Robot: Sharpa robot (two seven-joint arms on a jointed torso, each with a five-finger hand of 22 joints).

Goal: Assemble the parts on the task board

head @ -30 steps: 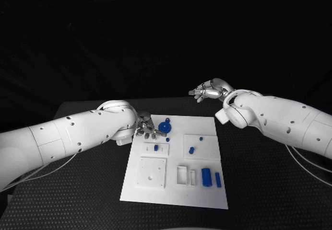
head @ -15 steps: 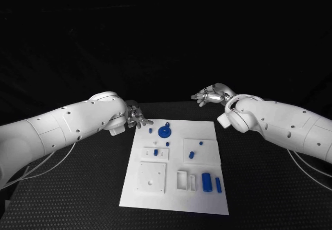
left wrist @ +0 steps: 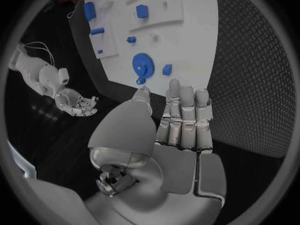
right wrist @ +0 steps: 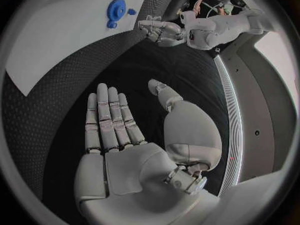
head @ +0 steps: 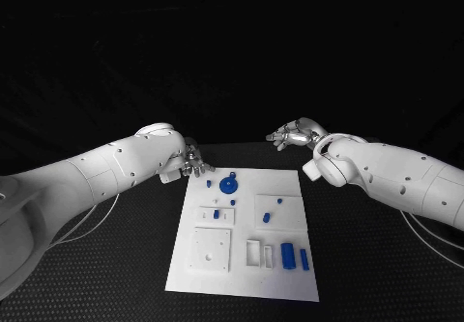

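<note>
The white task board lies in the middle of the black table. A blue gear sits near its far edge with a small blue piece beside it. Several smaller blue parts stand in the board's middle, and a blue cylinder and a thin bar lie near the front right. My left hand hovers just off the far left corner, fingers straight, holding nothing. My right hand is raised beyond the far right corner, palm flat and empty.
Raised white blocks on the board include a square plate with a hole and a slotted frame. Black table surface surrounds the board on every side. In the left wrist view the gear lies just past the fingertips.
My left hand has drawn back from beside the gear to just off the board's far left corner. The right hand has hardly moved. The head view has shifted a little.
</note>
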